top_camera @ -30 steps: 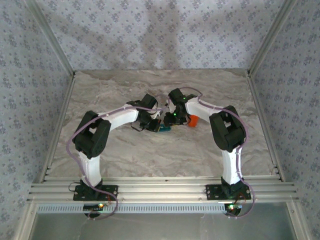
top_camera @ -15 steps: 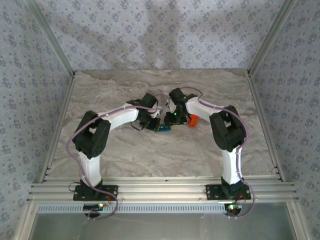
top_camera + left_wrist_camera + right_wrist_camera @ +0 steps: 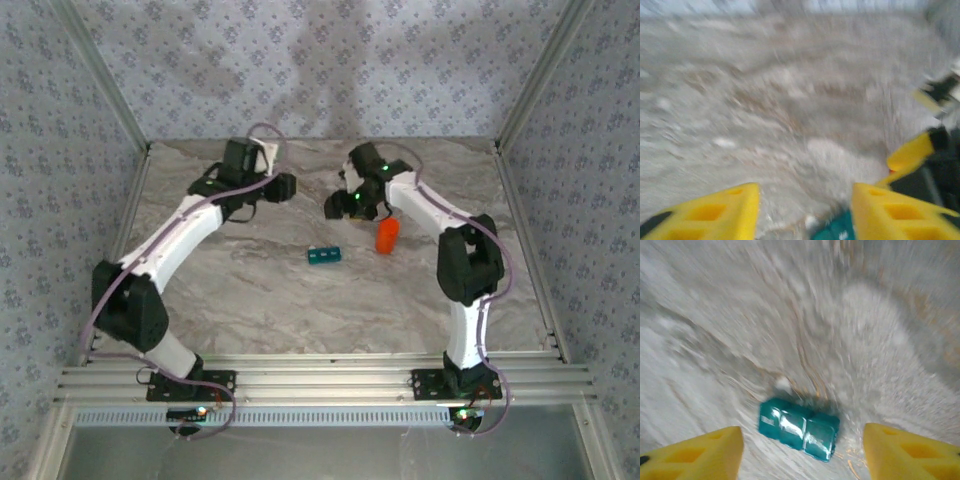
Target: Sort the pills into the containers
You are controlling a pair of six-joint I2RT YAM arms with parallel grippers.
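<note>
Over the far half of the table (image 3: 250, 300), my left gripper (image 3: 805, 215) hangs with its yellow fingers spread and nothing between them. My right gripper (image 3: 802, 460) is spread wide and empty too. A second ago both were down together at the box (image 3: 324, 256) in mid-table. Now both have pulled off it: the left arm has swung out toward the far left corner, and the right has drawn back toward the far edge. The box lies alone, just beyond my right fingers and at the bottom rim of my blurred left view. The bottle (image 3: 387, 235) sits near its right, apart. Bare marble lies open on the box's near and left sides, well clear of every edge
</note>
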